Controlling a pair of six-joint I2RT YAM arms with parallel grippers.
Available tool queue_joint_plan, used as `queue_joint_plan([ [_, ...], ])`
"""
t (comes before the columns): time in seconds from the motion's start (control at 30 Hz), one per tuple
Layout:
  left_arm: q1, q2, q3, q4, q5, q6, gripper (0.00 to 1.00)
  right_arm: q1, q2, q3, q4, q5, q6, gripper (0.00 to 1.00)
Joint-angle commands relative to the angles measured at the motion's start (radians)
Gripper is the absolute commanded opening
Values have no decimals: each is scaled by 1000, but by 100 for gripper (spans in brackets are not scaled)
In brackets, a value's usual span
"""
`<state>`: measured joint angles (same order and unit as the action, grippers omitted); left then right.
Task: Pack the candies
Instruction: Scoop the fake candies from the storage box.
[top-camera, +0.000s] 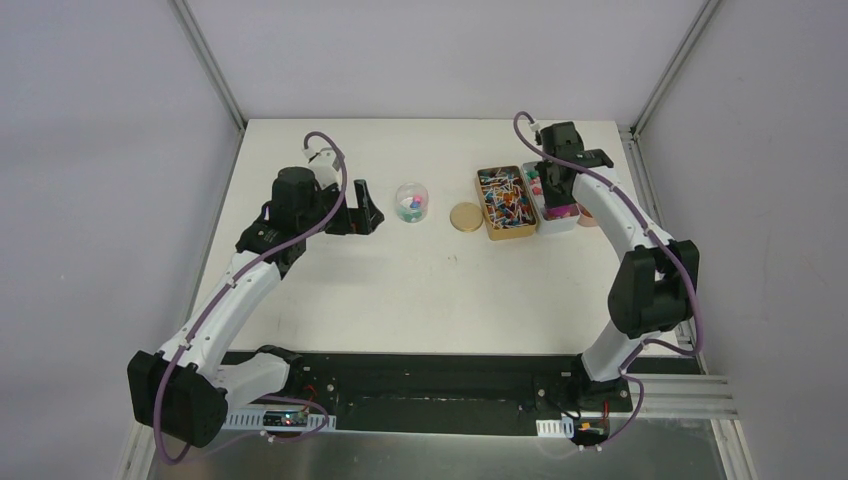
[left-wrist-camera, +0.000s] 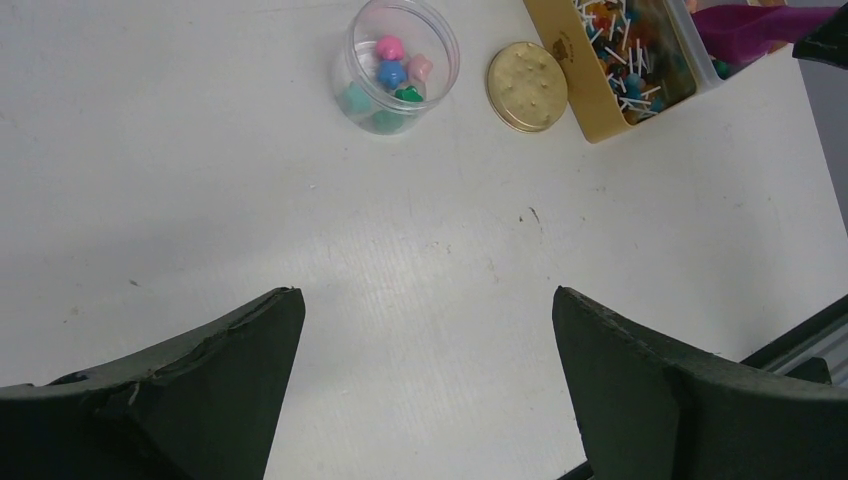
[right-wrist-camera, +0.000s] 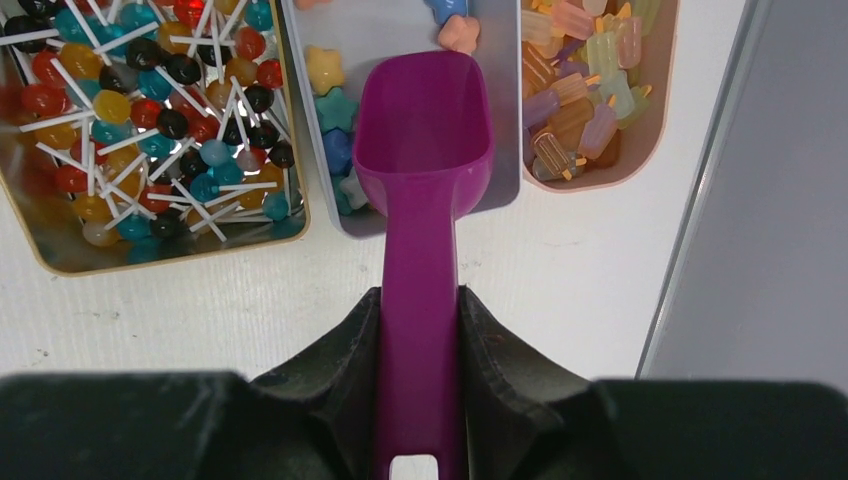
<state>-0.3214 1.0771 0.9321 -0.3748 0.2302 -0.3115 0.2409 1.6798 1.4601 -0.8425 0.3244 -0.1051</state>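
Two wrist cams differ: R one shows right fingers (right-wrist-camera: 345, 350) clamped on purple scoop (right-wrist-camera: 425, 130) above candies (right-wrist-camera: 325, 70) in tray (right-wrist-camera: 385, 25); L one shows left fingers (left-wrist-camera: 220, 380) wide, jar (left-wrist-camera: 452, 60) ahead.

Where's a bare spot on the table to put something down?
The biggest bare patch of table runs from the clear jar and gold lid down to the black rail. The strip behind the jar is bare too. The right side is crowded: lollipop tin, middle tray and pink tray sit side by side, with the scoop above the middle one.
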Motion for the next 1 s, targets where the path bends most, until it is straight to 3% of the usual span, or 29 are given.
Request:
queue_joint_plan([
  [0.0,-8,-29,-4,23,-31,20,99,-8,17,-9,63,-14,2,0],
  [0.33,-7,-32,2,23,-83,6,99,-8,14,-87,136,-39,7,0],
  [0.47,-5,21,95,34,-146,-79,99,-8,5,-93,126,-52,-1,0],
  [0.57,-4,136,220,73,-74,-134,95,-8,-10,-107,125,-72,-6,0],
  [0.87,-21,589,562,342,118,-324,68,-35,-38,-149,149,-122,-20,0],
  [0.97,-33,721,650,398,130,-360,65,-42,-55,-159,159,-147,-23,0],
])
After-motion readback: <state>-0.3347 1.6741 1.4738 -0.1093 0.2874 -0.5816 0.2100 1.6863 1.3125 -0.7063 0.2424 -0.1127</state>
